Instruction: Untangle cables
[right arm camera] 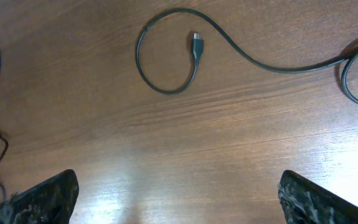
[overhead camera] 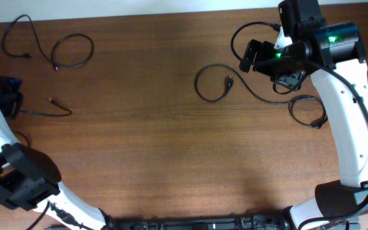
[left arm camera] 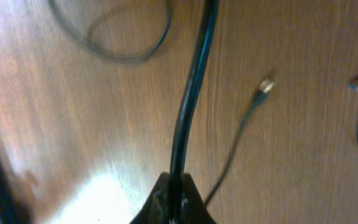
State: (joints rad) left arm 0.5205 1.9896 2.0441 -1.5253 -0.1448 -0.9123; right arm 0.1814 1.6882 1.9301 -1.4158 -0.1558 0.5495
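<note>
Several thin black cables lie apart on the wooden table. One cable (overhead camera: 213,84) forms a loop with its plug (right arm camera: 196,46) inside, left of my right gripper (overhead camera: 250,57); its loop also shows in the right wrist view (right arm camera: 166,50). My right gripper (right arm camera: 178,193) is open and empty above bare wood. My left gripper (overhead camera: 6,97) sits at the far left edge and is shut on a black cable (left arm camera: 191,93) that runs away from the jaws (left arm camera: 178,198). Another thin cable with a small metal plug (left arm camera: 265,86) lies beside it.
One more cable lies at the back left, wavy with a loop (overhead camera: 73,51). Further loops (overhead camera: 305,108) lie under the right arm. The right arm's white body (overhead camera: 347,128) spans the right side.
</note>
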